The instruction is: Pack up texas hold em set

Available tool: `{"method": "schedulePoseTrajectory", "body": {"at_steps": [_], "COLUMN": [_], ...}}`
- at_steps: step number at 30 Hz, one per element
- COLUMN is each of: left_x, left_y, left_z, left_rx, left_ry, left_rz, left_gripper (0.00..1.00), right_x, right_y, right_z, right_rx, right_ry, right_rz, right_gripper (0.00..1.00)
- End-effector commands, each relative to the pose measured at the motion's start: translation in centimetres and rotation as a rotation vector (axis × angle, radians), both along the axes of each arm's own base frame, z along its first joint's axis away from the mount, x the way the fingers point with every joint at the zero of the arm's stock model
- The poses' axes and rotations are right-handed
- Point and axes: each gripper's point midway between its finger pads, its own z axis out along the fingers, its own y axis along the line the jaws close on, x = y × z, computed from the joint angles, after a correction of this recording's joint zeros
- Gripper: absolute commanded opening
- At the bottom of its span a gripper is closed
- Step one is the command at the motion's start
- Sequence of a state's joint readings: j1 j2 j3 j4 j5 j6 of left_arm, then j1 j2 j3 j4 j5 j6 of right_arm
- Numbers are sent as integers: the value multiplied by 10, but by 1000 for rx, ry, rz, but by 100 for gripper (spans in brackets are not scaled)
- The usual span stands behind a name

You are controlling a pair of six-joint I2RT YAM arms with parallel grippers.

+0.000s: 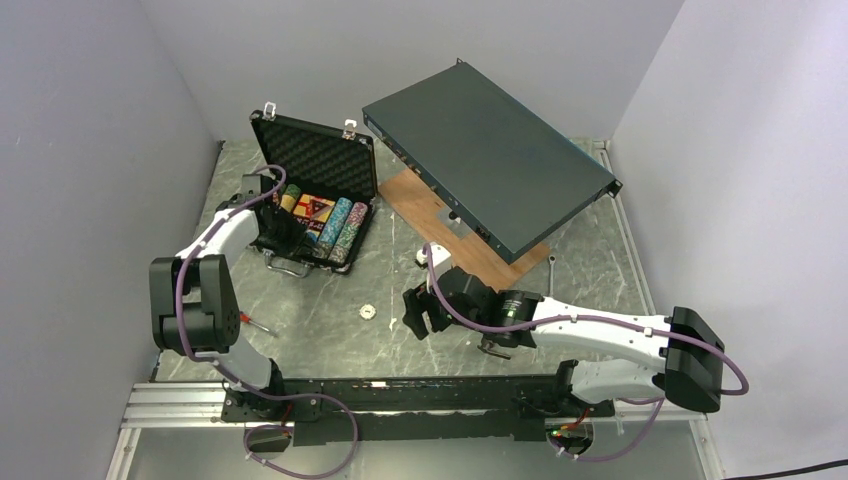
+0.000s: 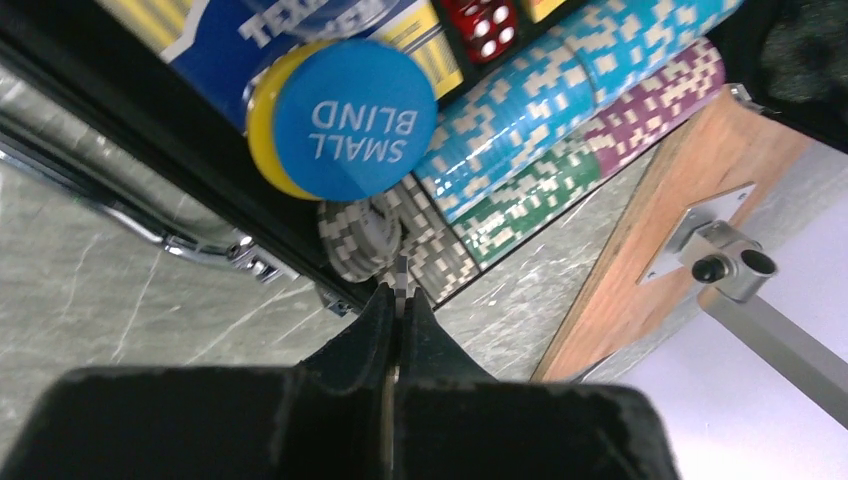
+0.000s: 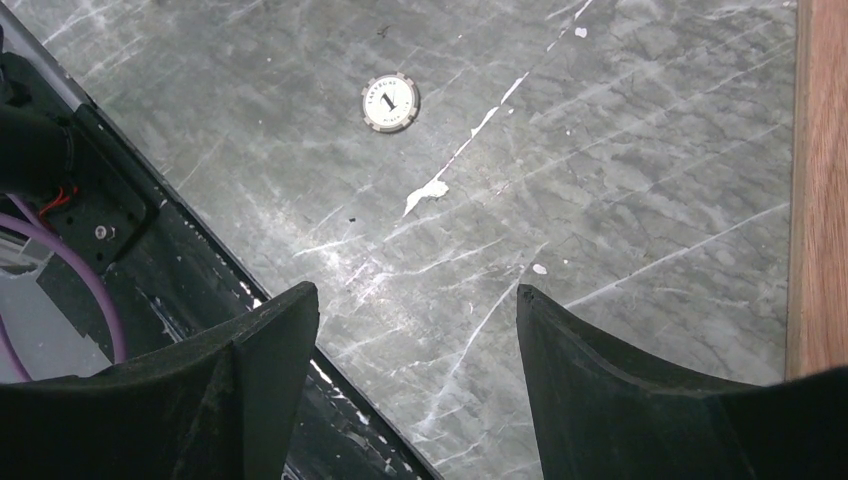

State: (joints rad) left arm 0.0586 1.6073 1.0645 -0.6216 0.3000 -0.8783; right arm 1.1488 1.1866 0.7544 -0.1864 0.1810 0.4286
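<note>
Top view: left arm [image 1: 225, 235] covers the 9 o'clock side of the open briefcase [image 1: 318, 190], which sits at the table's [image 1: 330, 290] 11 o'clock. Left gripper [image 2: 402, 300] is pressed together on a thin striped sliver. It looks like a grey-white chip [image 2: 402, 272] edge-on, hard to confirm. Beyond it: chip rows [image 2: 560, 90], blue Small Blind disc [image 2: 355, 120] over a yellow disc [image 2: 258, 120], dice [image 2: 482, 25] cut off at the frame edge. Right gripper [image 3: 415, 330] is spread and holds nothing; loose "1" chip [image 3: 390, 102] at its 12 o'clock. Dark metal box [image 1: 490, 160] overhangs the wooden board [image 1: 430, 205], hiding the board's far part.

Blue disc [image 2: 355, 120] reads "SMALL BLIND" (upside down in wrist view); white chip [image 3: 390, 103] w/ "1"
</note>
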Motion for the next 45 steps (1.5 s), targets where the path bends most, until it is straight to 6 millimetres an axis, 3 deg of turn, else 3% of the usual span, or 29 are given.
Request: {"method": "schedulePoseTrajectory", "body": {"at_steps": [1,10,22,27,33,45], "left_x": [20,22,11,13,9,19], "left_y": [-3,-8,1,-3,-2,2], "left_z": [15,2,-3,2,7,-4], "left_rx": [-15,-56,-12,-30,-18,-14], "left_ry": [-119,-70,-16,-75,-137,-98], "left_rz": [-15,-2,53,31,21,24], "left_gripper": [0,0,0,0,9,9], "right_x": [-1,0,-1,-2,-4,-5], "right_y": [2,4,5,5,3,3], "right_z": [5,6,6,7,4,4], "right_rx": [37,35,40,46,49,50], "right_ry": [3,-4,0,1,9,8], "right_rz": [-5,-2,3,2,3,4], "right_gripper": [74,74,74,74,74,74]}}
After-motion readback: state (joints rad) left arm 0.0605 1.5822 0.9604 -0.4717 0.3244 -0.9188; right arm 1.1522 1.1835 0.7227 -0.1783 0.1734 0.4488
